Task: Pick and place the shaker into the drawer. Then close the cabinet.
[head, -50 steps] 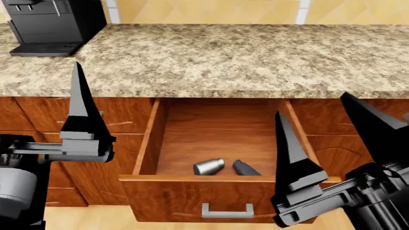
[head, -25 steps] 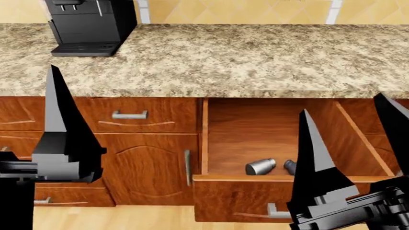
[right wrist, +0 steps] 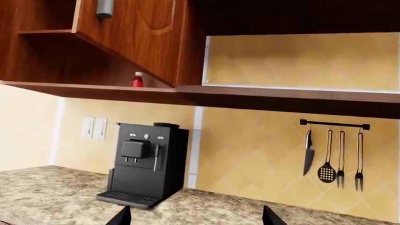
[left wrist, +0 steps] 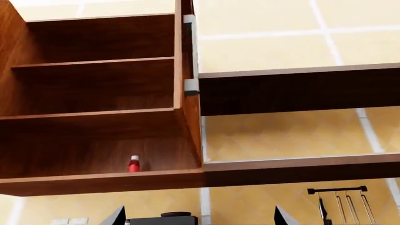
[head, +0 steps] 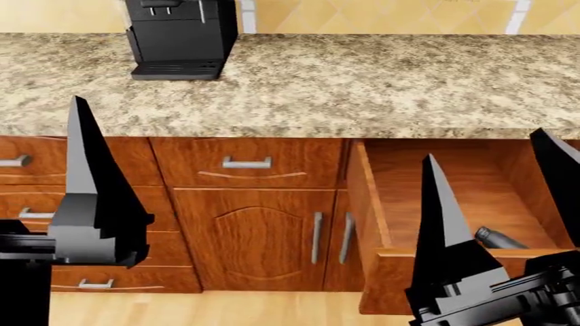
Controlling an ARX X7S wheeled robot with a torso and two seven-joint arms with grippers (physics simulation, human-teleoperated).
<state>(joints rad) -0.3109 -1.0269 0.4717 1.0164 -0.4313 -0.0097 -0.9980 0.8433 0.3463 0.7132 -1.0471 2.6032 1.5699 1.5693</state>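
The drawer (head: 373, 204) stands pulled out of the cabinet (head: 254, 224) at the right of the head view, under the granite top (head: 363, 81). Inside it, near the front wall, lies the dark grey shaker (head: 496, 238), partly hidden behind a finger of my right gripper (head: 485, 146). That gripper hangs open in front of the drawer with nothing between its fingers; the right wrist view shows its tips wide apart (right wrist: 196, 216). My left gripper (left wrist: 200, 216) is open and empty too. One of its fingers (head: 86, 176) rises at the left, in front of the small drawers.
A black coffee machine (head: 181, 34) stands at the back of the counter. Above it hang wall cabinets with an open door (right wrist: 137, 37) and a small red bottle (left wrist: 134, 164) on a shelf. A rail of utensils (right wrist: 334, 124) hangs on the tiled wall.
The whole scene has slid right in the head view: the open drawer went from the middle to the right edge, and the coffee machine moved toward the centre. Both grippers stay open.
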